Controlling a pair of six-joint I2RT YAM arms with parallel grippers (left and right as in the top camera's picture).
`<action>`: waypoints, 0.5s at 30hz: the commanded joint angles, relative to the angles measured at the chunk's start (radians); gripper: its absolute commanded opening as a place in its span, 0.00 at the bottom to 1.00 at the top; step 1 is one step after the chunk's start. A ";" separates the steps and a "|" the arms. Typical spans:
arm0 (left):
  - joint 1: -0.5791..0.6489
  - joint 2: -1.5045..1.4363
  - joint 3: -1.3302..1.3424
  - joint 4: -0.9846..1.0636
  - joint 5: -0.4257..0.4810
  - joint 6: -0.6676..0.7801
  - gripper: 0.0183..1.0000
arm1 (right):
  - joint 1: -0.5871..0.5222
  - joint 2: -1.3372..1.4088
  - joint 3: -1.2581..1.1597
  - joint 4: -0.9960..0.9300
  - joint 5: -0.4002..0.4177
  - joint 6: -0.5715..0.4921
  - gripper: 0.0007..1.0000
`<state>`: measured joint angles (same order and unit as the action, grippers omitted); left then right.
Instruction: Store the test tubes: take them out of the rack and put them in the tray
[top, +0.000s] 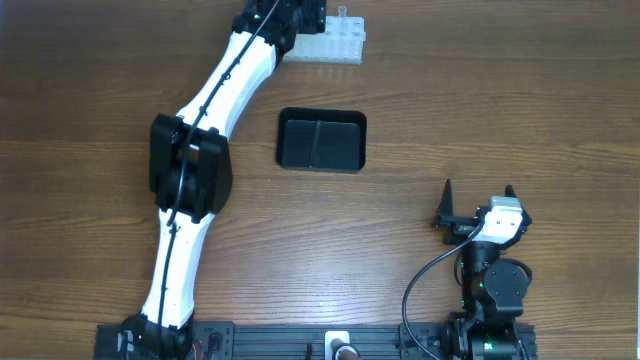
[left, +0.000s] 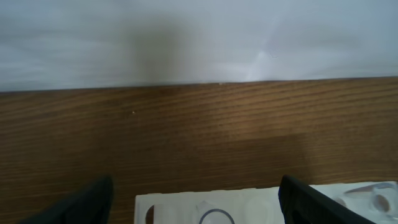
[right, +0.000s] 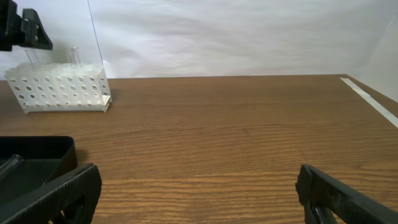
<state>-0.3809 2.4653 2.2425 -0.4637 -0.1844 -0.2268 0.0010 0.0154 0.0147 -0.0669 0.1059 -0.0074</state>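
The white perforated test tube rack (top: 330, 45) stands at the table's far edge, with a clear tube (top: 342, 12) upright in it. My left gripper (top: 303, 18) hovers over the rack's left end, open; in its wrist view the rack top (left: 249, 202) lies between its fingers (left: 84, 205), with a tube mouth (left: 216, 216) below. The black tray (top: 322, 140) sits mid-table; a clear tube (right: 9, 165) seems to lie inside it. My right gripper (top: 478, 205) rests open near the right arm's base, facing bare table, with the rack (right: 60, 87) and tray (right: 37, 158) off to its left. Two tubes (right: 74, 56) stick up from the rack.
Bare wooden table surrounds the tray and rack. A white wall (right: 249, 37) rises just behind the table's far edge. A strip of pale tape (right: 370, 99) runs along the table's right side.
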 joint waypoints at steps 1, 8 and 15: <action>0.001 0.020 0.013 0.024 -0.004 0.014 0.84 | 0.007 -0.011 -0.009 0.000 -0.008 0.000 0.99; 0.001 0.026 0.013 0.025 -0.004 0.014 0.82 | 0.007 -0.011 -0.009 0.000 -0.008 0.000 0.99; 0.001 0.028 0.013 0.026 0.002 0.014 0.78 | 0.007 -0.011 -0.009 0.000 -0.008 0.000 0.99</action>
<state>-0.3820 2.4794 2.2425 -0.4438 -0.1844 -0.2268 0.0010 0.0154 0.0147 -0.0669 0.1059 -0.0074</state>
